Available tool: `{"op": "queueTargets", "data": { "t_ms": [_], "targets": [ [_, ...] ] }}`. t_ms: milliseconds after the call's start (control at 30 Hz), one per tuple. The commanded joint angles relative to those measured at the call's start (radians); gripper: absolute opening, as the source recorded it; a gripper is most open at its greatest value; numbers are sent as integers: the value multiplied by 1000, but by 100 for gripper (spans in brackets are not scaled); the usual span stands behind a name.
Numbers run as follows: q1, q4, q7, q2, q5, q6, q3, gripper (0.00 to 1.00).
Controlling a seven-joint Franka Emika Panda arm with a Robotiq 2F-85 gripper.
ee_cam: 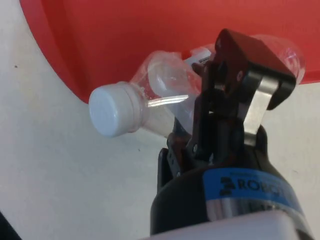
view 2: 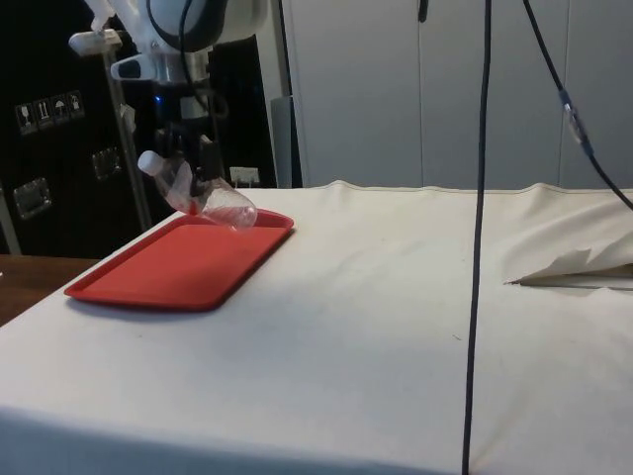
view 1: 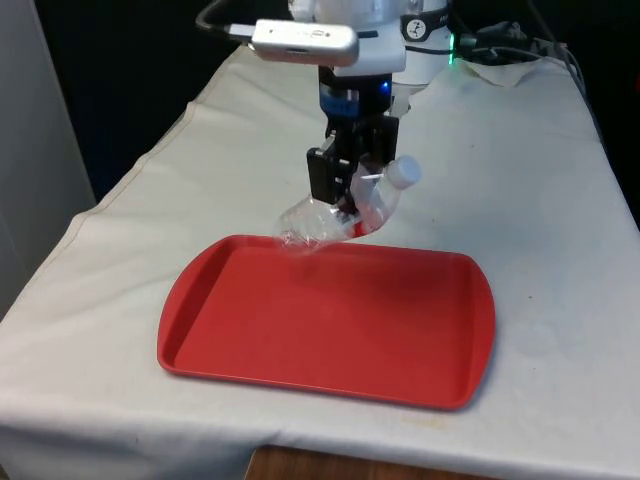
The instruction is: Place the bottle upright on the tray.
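Clear glossy plastic bottle [view 1: 340,215], smooth red plastic tray [view 1: 330,325], matt white cloth [view 1: 540,200].

The arm [view 1: 380,40] has a glossy white rounded shell, with black cables looping off behind it and a small green light glowing near its base. Below the white wrist sits a black cylindrical collar with a blue band bearing dark lettering. The gripper [view 1: 345,195] is matte black and angular, its fingers [ee_cam: 235,75] blocky, joined by bare metal links with small round screw heads
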Motion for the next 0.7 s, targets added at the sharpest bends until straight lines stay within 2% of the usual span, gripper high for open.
{"op": "queueTargets", "data": {
  "t_ms": [0, 67, 100, 133, 333, 367, 400, 633, 667],
  "targets": [
    [-9, -1, -26, 2, 19, 23, 7, 12],
    [-10, -2, -46, 2, 37, 33, 3, 12],
    [-1, -1, -31, 1, 27, 15, -5, 12],
    [-11, -2, -57, 3, 47, 37, 2, 12],
    [-14, -3, -142, 8, 120, 64, -10, 12],
    [-4, -2, -118, 4, 102, 44, -18, 12],
    [-14, -3, -142, 8, 120, 64, -10, 12],
    [-15, 1, -234, 20, 205, 88, -21, 12],
    [-7, -2, -224, 17, 198, 75, -31, 12]
  ]
}}
